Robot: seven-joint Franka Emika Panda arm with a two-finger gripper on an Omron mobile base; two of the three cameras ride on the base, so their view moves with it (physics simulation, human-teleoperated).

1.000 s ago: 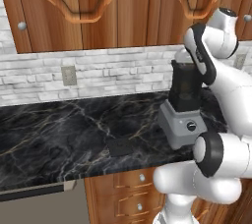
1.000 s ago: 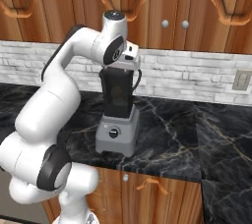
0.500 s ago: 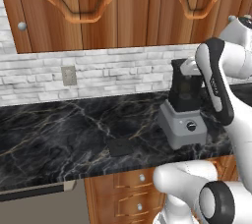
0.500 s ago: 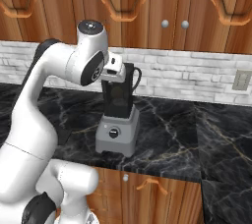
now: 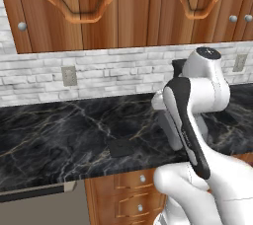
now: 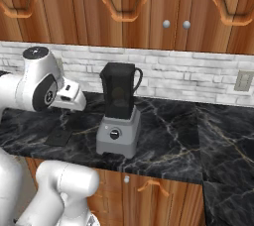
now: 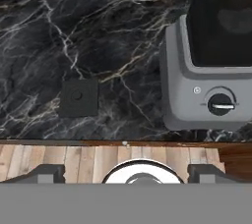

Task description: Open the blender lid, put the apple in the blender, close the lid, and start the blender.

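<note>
From the hand camera I look down over the front edge of a black marble surface (image 7: 123, 31). My hand (image 7: 125, 171) hangs just past that edge with its two dark fingertips (image 7: 47, 173) spread wide apart and nothing between them.

The blender lid (image 7: 78, 97) lies flat on the surface near the front edge, a small black square with no long axis to speak of, ahead of the hand and off toward the left fingertip. The blender (image 6: 119, 116) stands near it, its jar open at the top and its grey base with the round black knob (image 7: 220, 104) facing the front edge. The lid is already off, as I judge it.

I cannot find the apple in any view. From the left base camera my own white arm (image 5: 190, 120) covers most of the blender, leaving the lid (image 5: 120, 147) in sight beside it.
</note>
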